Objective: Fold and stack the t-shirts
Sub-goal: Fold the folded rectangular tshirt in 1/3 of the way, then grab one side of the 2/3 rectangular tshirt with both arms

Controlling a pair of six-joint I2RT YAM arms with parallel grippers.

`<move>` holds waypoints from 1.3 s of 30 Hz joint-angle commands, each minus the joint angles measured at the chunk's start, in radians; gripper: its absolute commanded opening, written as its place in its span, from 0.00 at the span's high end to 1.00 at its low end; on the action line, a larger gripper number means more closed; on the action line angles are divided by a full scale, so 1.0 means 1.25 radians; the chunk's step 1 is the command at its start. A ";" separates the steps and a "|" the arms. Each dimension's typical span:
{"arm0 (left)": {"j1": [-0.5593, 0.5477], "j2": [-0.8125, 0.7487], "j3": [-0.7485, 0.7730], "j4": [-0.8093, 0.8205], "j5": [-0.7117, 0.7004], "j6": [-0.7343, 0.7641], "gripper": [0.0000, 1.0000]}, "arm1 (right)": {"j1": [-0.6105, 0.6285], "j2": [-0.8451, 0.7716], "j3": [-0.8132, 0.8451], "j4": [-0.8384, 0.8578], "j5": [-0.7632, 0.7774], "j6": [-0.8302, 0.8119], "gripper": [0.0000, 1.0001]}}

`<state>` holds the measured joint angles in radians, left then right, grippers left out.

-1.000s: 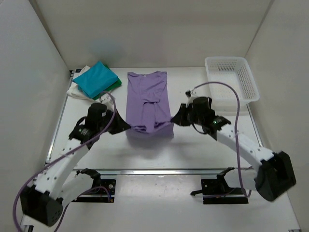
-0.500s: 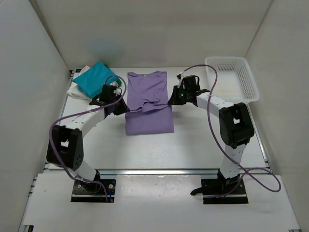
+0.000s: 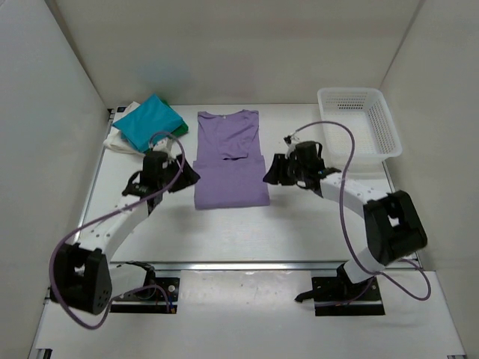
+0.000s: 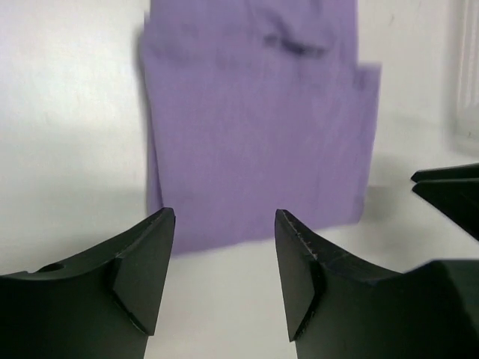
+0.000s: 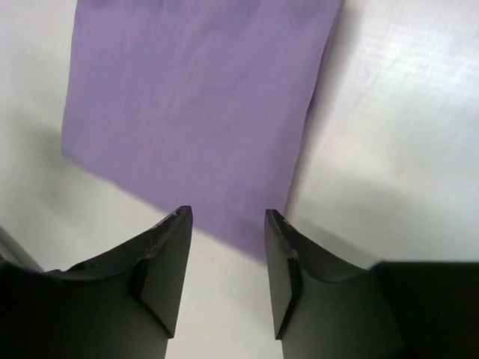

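Two black pincers flank the plain lavender-purple cloth t-shirt (image 3: 230, 168), which lies flat in the middle of the white table (image 3: 299, 224). The left gripper (image 3: 187, 177) is just beside its left edge and the right gripper (image 3: 269, 174) just beside its right edge. Both have jaws parted with nothing between them. At far left, a folded teal t-shirt (image 3: 150, 123) tops a dark green t-shirt (image 3: 178, 133) and a white t-shirt (image 3: 120, 140). A white plastic lattice basket (image 3: 352, 92) sits far right.
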<state>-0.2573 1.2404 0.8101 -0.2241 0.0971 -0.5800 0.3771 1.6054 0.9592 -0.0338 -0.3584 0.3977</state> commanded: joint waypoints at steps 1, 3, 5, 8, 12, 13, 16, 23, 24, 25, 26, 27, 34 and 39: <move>-0.028 -0.095 -0.177 0.010 0.038 -0.017 0.34 | 0.039 -0.100 -0.170 0.116 0.025 0.044 0.58; -0.027 -0.132 -0.237 0.021 0.035 -0.033 0.34 | 0.048 -0.128 -0.243 0.161 0.023 0.065 0.54; -0.018 -0.153 -0.274 0.044 0.058 -0.045 0.32 | 0.043 -0.145 -0.301 0.182 0.001 0.078 0.52; -0.028 -0.125 -0.282 0.054 0.061 -0.042 0.32 | 0.035 -0.133 -0.337 0.205 -0.013 0.093 0.50; -0.033 -0.088 -0.295 0.088 0.055 -0.057 0.35 | 0.020 -0.101 -0.365 0.272 -0.031 0.125 0.50; -0.030 -0.087 -0.308 0.104 0.056 -0.061 0.37 | 0.021 -0.089 -0.360 0.292 -0.031 0.127 0.50; -0.020 -0.058 -0.334 0.144 0.040 -0.071 0.44 | 0.017 -0.048 -0.365 0.342 -0.043 0.158 0.51; -0.040 0.043 -0.314 0.231 0.047 -0.096 0.47 | 0.014 0.014 -0.369 0.420 -0.040 0.203 0.64; -0.036 0.062 -0.312 0.238 0.055 -0.100 0.52 | 0.010 0.019 -0.365 0.421 -0.040 0.208 0.67; -0.037 0.079 -0.312 0.253 0.061 -0.103 0.56 | 0.008 0.025 -0.361 0.427 -0.038 0.212 0.70; -0.038 0.088 -0.309 0.252 0.055 -0.104 0.61 | 0.009 0.030 -0.361 0.433 -0.034 0.216 0.75; -0.036 0.091 -0.309 0.258 0.045 -0.104 0.67 | 0.009 0.038 -0.361 0.442 -0.037 0.218 0.80; -0.057 0.020 -0.297 0.179 0.001 -0.065 1.00 | 0.036 -0.024 -0.384 0.381 -0.003 0.203 1.00; -0.070 -0.200 -0.356 0.002 -0.004 -0.029 1.00 | 0.147 -0.221 -0.507 0.270 0.084 0.208 1.00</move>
<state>-0.3374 1.1492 0.4007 -0.0692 0.1177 -0.6563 0.4877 1.4681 0.4030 0.4080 -0.3359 0.6693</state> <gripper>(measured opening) 0.022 0.007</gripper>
